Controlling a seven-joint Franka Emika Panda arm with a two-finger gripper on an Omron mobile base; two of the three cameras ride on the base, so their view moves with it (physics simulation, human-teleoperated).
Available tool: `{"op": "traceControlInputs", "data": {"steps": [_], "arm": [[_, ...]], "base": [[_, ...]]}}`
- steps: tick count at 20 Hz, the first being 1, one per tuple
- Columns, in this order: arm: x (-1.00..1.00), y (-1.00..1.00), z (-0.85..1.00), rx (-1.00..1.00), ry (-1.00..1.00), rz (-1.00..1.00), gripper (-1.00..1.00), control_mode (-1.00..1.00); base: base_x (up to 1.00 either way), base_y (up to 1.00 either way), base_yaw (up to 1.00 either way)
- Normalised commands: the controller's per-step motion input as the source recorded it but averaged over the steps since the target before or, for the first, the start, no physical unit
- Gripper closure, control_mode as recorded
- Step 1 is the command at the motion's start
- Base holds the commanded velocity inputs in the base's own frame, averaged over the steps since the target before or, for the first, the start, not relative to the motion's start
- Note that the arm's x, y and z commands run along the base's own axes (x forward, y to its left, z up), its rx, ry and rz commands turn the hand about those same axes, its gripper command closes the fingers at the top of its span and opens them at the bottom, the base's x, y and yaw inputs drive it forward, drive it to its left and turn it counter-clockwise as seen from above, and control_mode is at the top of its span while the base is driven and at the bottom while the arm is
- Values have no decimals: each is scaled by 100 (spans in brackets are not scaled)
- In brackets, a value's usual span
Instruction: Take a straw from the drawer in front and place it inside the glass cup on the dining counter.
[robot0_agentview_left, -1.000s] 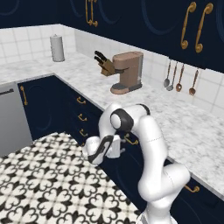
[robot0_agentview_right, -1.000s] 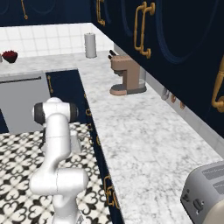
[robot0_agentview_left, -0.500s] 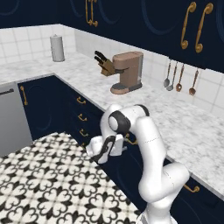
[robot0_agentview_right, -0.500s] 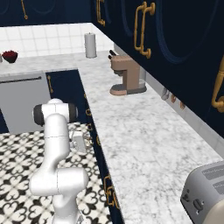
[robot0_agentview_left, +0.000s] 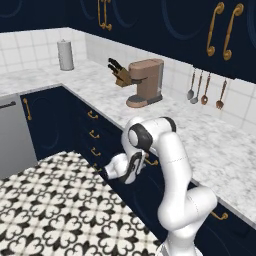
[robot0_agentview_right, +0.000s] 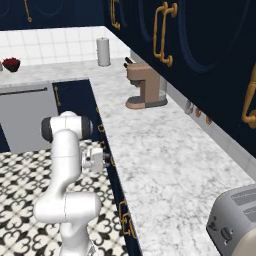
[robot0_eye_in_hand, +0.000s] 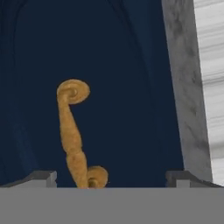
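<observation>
My gripper (robot0_eye_in_hand: 111, 179) is open, its two dark fingertips spread wide. It faces the closed navy drawer (robot0_eye_in_hand: 131, 87) under the marble worktop. The drawer's curved brass handle (robot0_eye_in_hand: 72, 135) lies between the fingertips, nearer the left one, and I cannot tell whether they touch it. From the base views the gripper (robot0_agentview_left: 140, 164) (robot0_agentview_right: 106, 159) sits low, right up against the drawer front (robot0_agentview_left: 150, 187). The straw, the glass cup and the dining counter are out of view.
On the L-shaped marble worktop (robot0_agentview_left: 200, 140) stand a brown coffee machine (robot0_agentview_left: 145, 82), a knife block (robot0_agentview_left: 119, 74), a paper towel roll (robot0_agentview_left: 65, 55) and a toaster (robot0_agentview_right: 235, 220). Utensils (robot0_agentview_left: 205, 92) hang on the wall. A steel dishwasher (robot0_agentview_left: 12, 135) stands left, with patterned floor (robot0_agentview_left: 55, 210) beside the arm.
The hand has edged a little closer to the drawer front. Nothing else has moved.
</observation>
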Motion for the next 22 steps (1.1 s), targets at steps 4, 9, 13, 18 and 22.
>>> {"op": "traceControlInputs", "data": {"steps": [4, 9, 13, 18, 22], "arm": [[55, -3, -47, 0, 10, 1, -100, -100], [46, -3, -58, 0, 14, 0, -100, -100], [46, -1, -53, 0, 12, 0, -100, -100], [17, -1, -34, 0, 5, 0, 100, -100], [-5, 5, -6, 1, 0, 1, 100, -100]], "base": [[0, 0, 0], [0, 0, 0], [0, 0, 0], [0, 0, 0], [0, 0, 0]]}}
